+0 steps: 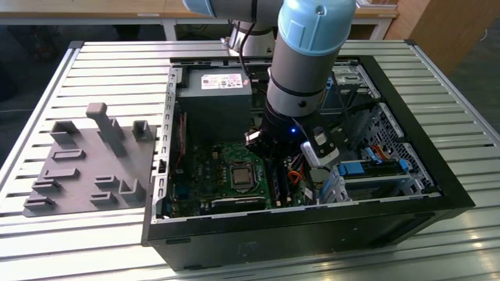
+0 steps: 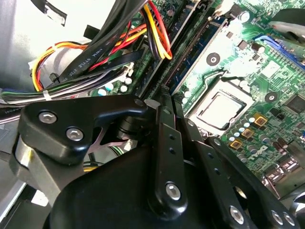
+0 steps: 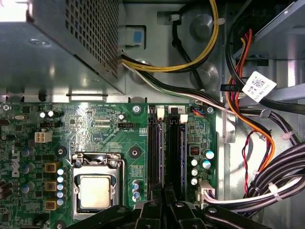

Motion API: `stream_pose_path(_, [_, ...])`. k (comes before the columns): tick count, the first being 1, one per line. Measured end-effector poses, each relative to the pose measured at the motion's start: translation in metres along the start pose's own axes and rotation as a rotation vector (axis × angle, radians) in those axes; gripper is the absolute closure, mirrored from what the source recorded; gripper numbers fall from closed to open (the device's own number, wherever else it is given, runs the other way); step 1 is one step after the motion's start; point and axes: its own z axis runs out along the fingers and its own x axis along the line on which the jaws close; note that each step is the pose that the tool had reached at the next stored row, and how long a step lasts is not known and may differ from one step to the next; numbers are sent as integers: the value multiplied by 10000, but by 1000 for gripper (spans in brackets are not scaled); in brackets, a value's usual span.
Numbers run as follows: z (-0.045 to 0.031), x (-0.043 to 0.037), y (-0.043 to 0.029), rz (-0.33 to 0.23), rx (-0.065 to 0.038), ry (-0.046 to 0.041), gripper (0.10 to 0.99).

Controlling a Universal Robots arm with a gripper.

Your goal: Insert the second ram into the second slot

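Gripper [image 3: 164,202] over slots, second ram [image 3: 175,148] partly hidden.

The exterior view looks down at a slant from above on the open computer case [image 1: 312,216] lying on the slatted worktop [image 1: 117,64]; both wrist views sit close inside it, the first wrist view facing the motherboard [image 3: 95,124] square-on, the second wrist view obliquely; both share the processor socket [image 3: 96,191] [image 2: 220,110].

Green motherboard [image 3: 95,129]; black case [image 1: 312,234]; grey fixture plate [image 1: 86,164]; yellow, red, black cables [image 2: 119,38].
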Motion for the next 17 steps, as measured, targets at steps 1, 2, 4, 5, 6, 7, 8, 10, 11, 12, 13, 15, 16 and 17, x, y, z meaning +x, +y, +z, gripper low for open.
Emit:
stream_pose_path(1, [0, 0, 0, -1, 0, -1, 941])
stream_pose_path(2, [0, 0, 0, 0, -1, -1, 941])
stream_pose_path(4, [-10, 0, 0, -1, 1, 0, 878])
stream_pose_path(5, [-28, 1, 1, 0, 0, 0, 878])
stream_pose_path(6, [-53, 1, 2, 0, -1, 0, 878])
stream_pose_path(7, [-87, 2, 3, 0, 0, 1, 878])
stream_pose_path(8, [-124, 2, 4, 0, 0, 1, 878])
stream_pose_path(10, [-152, 3, 5, 0, -1, 0, 878])
stream_pose_path(11, [-151, 3, 5, 0, -2, 0, 878])
stream_pose_path(12, [-150, 3, 5, 0, -1, 0, 878])
stream_pose_path(13, [-147, 2, 5, -1, -3, 1, 890])
stream_pose_path(15, [-139, 2, 4, 0, 0, 1, 957])
stream_pose_path(16, [-136, 1, 4, 0, 1, 1, 957])
stream_pose_path(17, [-133, 0, 4, 0, 1, 2, 980])
